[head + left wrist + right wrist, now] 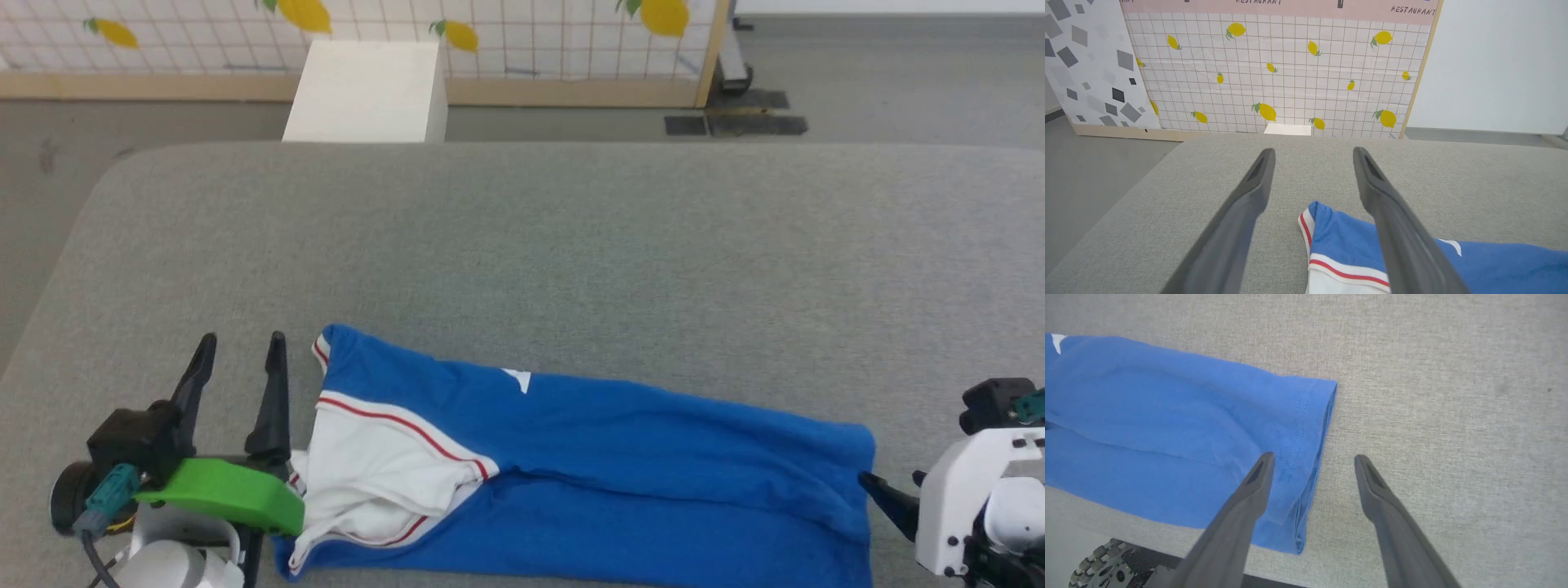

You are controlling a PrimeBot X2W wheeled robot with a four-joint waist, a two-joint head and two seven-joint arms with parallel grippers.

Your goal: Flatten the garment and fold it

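The grey fabric surface carries the garment, a long folded strip low in the head view. Left tool and right tool are spread, empty, at its ends. Pinching only the hem's top layer could drag the folds apart.

The head view's edges crop the garment and the right end effector

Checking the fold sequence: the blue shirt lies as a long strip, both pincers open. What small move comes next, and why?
Probably lower the right pincer and close it on the stitched hem of the royal-blue jersey T-shirt: its open fingers straddle that edge, one above cloth, one above the grey fabric tabletop, and the strip lies flat.
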